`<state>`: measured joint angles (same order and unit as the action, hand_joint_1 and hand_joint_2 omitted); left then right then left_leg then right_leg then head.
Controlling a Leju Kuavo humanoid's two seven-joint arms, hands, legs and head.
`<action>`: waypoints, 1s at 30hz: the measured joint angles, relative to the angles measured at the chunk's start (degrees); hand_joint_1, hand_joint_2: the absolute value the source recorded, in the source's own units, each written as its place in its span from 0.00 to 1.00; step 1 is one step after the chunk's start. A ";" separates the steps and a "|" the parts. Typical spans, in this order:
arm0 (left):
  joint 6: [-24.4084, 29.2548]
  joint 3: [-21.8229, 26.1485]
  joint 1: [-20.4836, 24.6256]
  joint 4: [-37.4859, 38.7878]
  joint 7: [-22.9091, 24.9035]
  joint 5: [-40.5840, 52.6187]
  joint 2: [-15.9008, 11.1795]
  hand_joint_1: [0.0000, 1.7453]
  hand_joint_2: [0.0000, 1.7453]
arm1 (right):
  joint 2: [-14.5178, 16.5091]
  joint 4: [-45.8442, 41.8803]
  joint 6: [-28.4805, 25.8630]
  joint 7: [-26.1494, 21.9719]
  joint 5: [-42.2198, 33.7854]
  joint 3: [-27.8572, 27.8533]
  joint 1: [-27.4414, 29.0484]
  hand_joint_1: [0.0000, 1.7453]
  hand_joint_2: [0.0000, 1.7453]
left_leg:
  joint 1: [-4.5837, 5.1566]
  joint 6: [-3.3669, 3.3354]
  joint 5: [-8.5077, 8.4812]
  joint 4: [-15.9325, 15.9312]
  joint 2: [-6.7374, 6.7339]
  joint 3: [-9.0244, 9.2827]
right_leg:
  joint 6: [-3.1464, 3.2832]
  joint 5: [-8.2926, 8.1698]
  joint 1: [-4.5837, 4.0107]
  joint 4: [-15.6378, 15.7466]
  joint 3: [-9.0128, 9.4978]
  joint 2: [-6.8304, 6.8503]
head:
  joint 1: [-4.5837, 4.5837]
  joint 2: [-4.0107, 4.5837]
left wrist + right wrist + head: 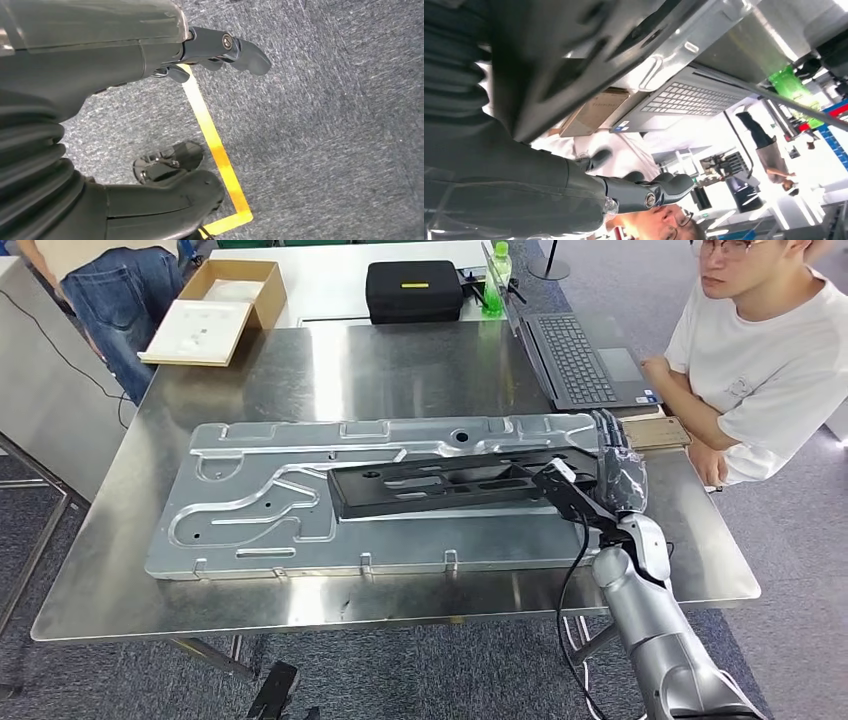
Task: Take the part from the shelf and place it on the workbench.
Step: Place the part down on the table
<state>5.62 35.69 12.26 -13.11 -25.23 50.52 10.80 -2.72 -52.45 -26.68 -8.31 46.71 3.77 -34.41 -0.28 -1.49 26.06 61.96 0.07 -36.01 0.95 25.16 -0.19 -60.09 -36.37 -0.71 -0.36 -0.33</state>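
Part (pixel 450 485) on the workbench (pixel 400 370), right hand (pixel 620 465) at its end.
Black part lies on a silver panel (pixel 260 505); whether the right hand grips it cannot be told, letting go remains; left hand (pixel 150 55) hangs empty, fingers apart.

Head camera looks down on the workbench (pixel 400 370); right wrist camera, close underneath, shares the laptop (pixel 585 360); left faces carpet (pixel 325 125).

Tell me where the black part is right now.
In the head view the black part lies across the large silver panel on the steel workbench, its right end held by the right robot hand, near the laptop.
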 joint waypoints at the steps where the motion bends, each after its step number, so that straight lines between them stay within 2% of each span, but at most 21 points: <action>1: 0.08 0.00 0.05 0.00 -0.02 0.01 -0.01 0.00 0.00 | -0.08 0.15 0.00 0.26 -0.03 -0.28 -0.01 0.00 1.00 | 0.12 -0.12 -0.16 -1.48 0.02 0.68 | -0.23 0.00 -0.03 -0.10 -0.14 -0.04 | -0.01 0.00; 4: 0.45 0.00 0.09 0.00 -0.08 0.03 0.00 0.00 0.00 | -0.39 0.71 -0.01 0.91 -0.32 -1.45 0.26 0.00 1.00 | 0.06 -0.58 -0.46 -2.47 0.02 1.04 | -1.10 0.04 0.13 -0.16 -0.25 -0.01 | 0.00 0.00; 5: 0.54 0.00 0.13 0.00 -0.08 0.04 0.00 0.00 0.00 | -0.52 0.90 0.07 1.08 -0.52 -1.92 0.29 0.00 1.00 | -0.04 -0.85 -0.70 -2.81 -0.01 1.18 | -1.42 0.63 0.21 -0.86 -0.52 0.03 | -0.01 0.00; 7: 0.60 0.00 0.24 0.00 -0.05 0.06 0.01 0.00 0.00 | -0.87 1.39 1.10 1.76 -1.65 -3.18 0.12 0.00 1.00 | -0.18 -1.20 -1.00 -3.24 -0.05 1.36 | -2.01 3.48 0.48 -5.54 -2.56 0.10 | -0.02 0.00; 9: 0.61 0.00 0.27 0.00 0.08 0.10 -0.01 0.00 0.00 | -1.22 2.56 3.81 2.89 -4.16 -4.87 -0.07 0.00 1.00 | -0.19 -1.27 -1.02 -3.26 -0.05 1.34 | -2.54 6.56 0.84 -12.52 -5.86 0.16 | -0.02 0.00; 10: 0.61 0.00 0.25 0.00 0.17 0.16 -0.01 0.00 0.00 | -1.40 3.36 5.57 3.37 -5.73 -5.71 -0.14 0.00 1.00 | -0.20 -1.27 -1.02 -3.25 -0.05 1.34 | -2.77 6.91 1.07 -14.48 -6.84 0.21 | -0.03 0.00; 11: 0.62 0.00 0.25 0.00 0.26 0.22 -0.01 0.00 0.00 | -1.60 4.18 7.26 3.70 -7.35 -6.47 -0.26 0.00 1.00 | -0.22 -1.24 -1.00 -3.23 -0.04 1.35 | -2.96 6.24 1.30 -14.50 -6.89 0.30 | -0.03 0.00; 12: 0.63 0.00 0.26 0.00 0.33 0.28 -0.01 0.00 0.00 | -1.81 4.88 8.69 3.80 -8.85 -7.10 -0.49 0.00 1.00 | -0.27 -1.16 -0.95 -3.18 -0.04 1.39 | -3.12 4.62 1.55 -12.26 -5.80 0.42 | -0.03 0.00; 14: 0.72 0.00 0.35 0.00 0.38 0.34 -0.01 0.00 0.00 | -2.24 6.13 10.46 3.15 -11.51 -8.15 -1.26 0.00 1.00 | -0.23 -0.70 -0.75 -2.97 -0.04 1.39 | -3.34 1.22 1.79 -4.71 -2.03 0.65 | -0.03 0.00; 15: 0.79 0.00 0.42 0.00 0.37 0.35 -0.02 0.00 0.00 | -2.43 6.68 10.97 2.59 -12.69 -8.61 -1.64 0.00 1.00 | -0.17 -0.37 -0.67 -2.88 -0.04 1.36 | -3.20 0.30 1.73 -1.81 -0.61 0.67 | -0.02 0.00; 16: 0.90 0.00 0.48 0.00 0.37 0.35 -0.03 0.00 0.00 | -2.59 7.21 11.27 1.98 -13.79 -9.07 -1.89 0.00 1.00 | -0.10 -0.02 -0.64 -2.83 -0.04 1.32 | -2.97 0.04 1.58 -0.24 0.13 0.66 | -0.02 0.00; 19: 1.13 0.00 0.52 0.00 0.34 0.34 -0.04 0.00 0.00 | -2.93 8.32 10.91 0.70 -15.55 -10.31 -2.07 0.00 1.00 | -0.20 0.92 -0.51 -2.80 -0.03 1.30 | -1.75 0.06 1.26 0.24 0.25 0.58 | -0.01 0.00; 20: 1.16 0.00 0.53 0.00 0.34 0.33 -0.04 0.00 0.00 | -2.98 8.55 10.70 0.51 -15.71 -10.58 -2.18 0.00 1.00 | -0.29 1.16 0.14 -2.03 -0.02 1.00 | -1.25 -0.02 1.27 0.39 0.34 0.58 | 0.01 0.00; 22: 1.19 0.00 0.55 0.00 0.34 0.32 -0.04 0.00 0.00 | -3.02 8.88 10.46 0.36 -15.79 -10.94 -2.45 0.00 1.00 | -0.41 1.42 3.10 2.78 -0.02 -1.07 | -0.40 -0.15 1.23 0.67 0.52 0.58 | 0.01 0.00; 24: 1.20 0.00 0.52 0.00 0.34 0.32 -0.04 0.00 0.00 | -3.03 9.27 10.40 0.33 -15.81 -11.19 -2.56 0.00 1.00 | -0.37 1.39 6.60 10.56 -0.02 -4.68 | 0.04 -0.12 0.87 0.67 0.51 0.56 | 0.01 0.00; 25: 1.20 0.00 0.46 0.00 0.34 0.32 -0.05 0.00 0.00 | -3.03 9.49 10.40 0.33 -15.82 -11.31 -2.54 0.00 1.00 | -0.35 1.31 7.39 13.33 -0.02 -6.02 | 0.14 -0.10 0.66 0.66 0.51 0.54 | 0.01 0.00; 26: 1.20 0.00 0.42 0.00 0.34 0.32 -0.05 0.00 0.00 | -3.03 9.72 10.39 0.33 -15.82 -11.41 -2.54 0.00 1.00 | -0.30 1.13 7.10 14.12 -0.01 -6.44 | 0.19 -0.10 0.46 0.63 0.52 0.50 | 0.01 0.00; 27: 1.20 0.00 0.40 0.00 0.34 0.32 -0.05 0.00 0.00 | -3.03 9.90 10.38 0.33 -15.84 -11.51 -2.55 0.00 1.00 | -0.20 0.84 5.75 12.56 -0.01 -5.71 | 0.21 -0.08 0.29 0.59 0.56 0.45 | 0.01 0.00; 29: 1.24 0.00 0.46 0.00 0.34 0.32 -0.10 0.00 0.00 | -3.03 10.08 10.32 0.23 -16.01 -11.63 -2.61 0.00 1.00 | 0.22 -0.06 1.87 4.87 0.02 -1.97 | 0.23 -0.02 0.05 0.53 0.69 0.37 | -0.01 0.00; 30: 1.27 0.00 0.54 0.00 0.34 0.32 -0.15 0.00 0.00 | -3.03 10.14 10.27 0.09 -16.26 -11.70 -2.64 0.00 0.75 | 0.43 -0.43 0.57 1.12 0.02 -0.14 | 0.18 0.02 -0.07 0.45 0.67 0.35 | -0.01 0.00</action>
<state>6.89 35.69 12.80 -13.11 -24.90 50.84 10.65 -5.75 -42.32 -16.41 -8.21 30.45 -7.93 -37.05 0.16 -1.92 26.63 63.08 0.09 -36.15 1.13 25.18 -0.26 -59.64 -35.70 -0.36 -0.36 -0.33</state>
